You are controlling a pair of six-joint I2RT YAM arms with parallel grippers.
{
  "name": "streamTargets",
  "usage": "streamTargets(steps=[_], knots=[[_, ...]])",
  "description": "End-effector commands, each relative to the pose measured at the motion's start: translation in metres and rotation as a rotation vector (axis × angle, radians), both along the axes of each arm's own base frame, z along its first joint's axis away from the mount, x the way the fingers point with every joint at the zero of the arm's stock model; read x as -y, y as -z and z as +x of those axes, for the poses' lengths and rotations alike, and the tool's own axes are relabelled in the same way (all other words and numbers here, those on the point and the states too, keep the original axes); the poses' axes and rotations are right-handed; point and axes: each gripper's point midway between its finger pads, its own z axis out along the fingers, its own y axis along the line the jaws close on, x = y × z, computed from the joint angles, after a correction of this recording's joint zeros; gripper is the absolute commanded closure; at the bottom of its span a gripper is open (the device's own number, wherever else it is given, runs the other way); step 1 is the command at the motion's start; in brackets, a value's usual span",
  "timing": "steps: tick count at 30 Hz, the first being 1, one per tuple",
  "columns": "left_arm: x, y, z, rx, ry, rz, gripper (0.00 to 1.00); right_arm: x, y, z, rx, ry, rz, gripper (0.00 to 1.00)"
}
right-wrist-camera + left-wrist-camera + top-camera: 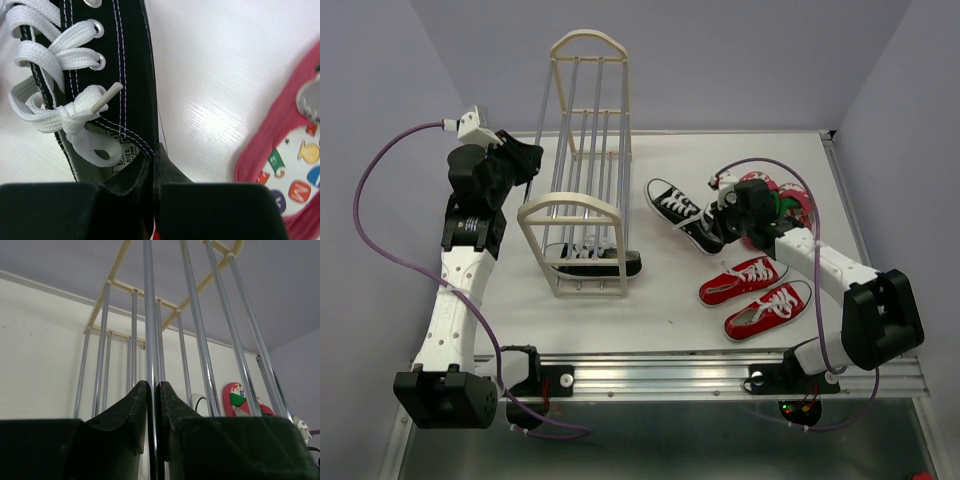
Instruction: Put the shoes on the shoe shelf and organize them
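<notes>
My right pincer [154, 155] is pinched shut on the ankle wall of the loose black sneaker [678, 208]. One finger is inside the opening and one outside, just behind the bow of its white laces. That sneaker is being lifted just off the desk [670, 322] to the right of the shoe shelf [582, 215], near it but not touching. My left pincer [153, 390] is closed tight on one of the shelf's thin silver rods [149, 315], at the shelf's left side. I take that to be a steadying hold.

By my reckoning, only one shoe of the six is in place: the other black sneaker [597, 262] lies on the lowest tier. The upper tiers carry nothing that I can see.

The rest wait on the desk. The two red sneakers [745, 280] lie side by side toward the front right, well apart from the shelf. The pink flip-flops [804, 203] lie at the far right, partly hidden under my right arm, so I cannot tell how they sit against each other.

The task looks to be at an early stage. The gripped black sneaker has yet to join its mate on the shelf, and then both remaining pairs have to follow.
</notes>
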Motion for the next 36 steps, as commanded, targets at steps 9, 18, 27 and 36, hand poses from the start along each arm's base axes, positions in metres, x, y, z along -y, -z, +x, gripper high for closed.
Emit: streamTargets(steps=[9,18,27,36], knots=[[-0.003,0.025,0.007,-0.051,-0.011,0.055,0.82,-0.072,-0.068,0.048,0.274,-0.445,0.081,0.99],[0.0,0.031,0.013,-0.064,0.005,0.056,0.82,-0.101,-0.047,0.067,0.232,-0.509,0.044,0.99],[0.002,0.034,0.014,-0.057,0.017,0.059,0.82,-0.146,-0.051,0.074,0.275,-0.567,0.177,0.98],[0.004,0.038,0.017,-0.066,0.029,0.054,0.82,-0.178,-0.054,0.081,0.302,-0.62,0.22,0.95]])
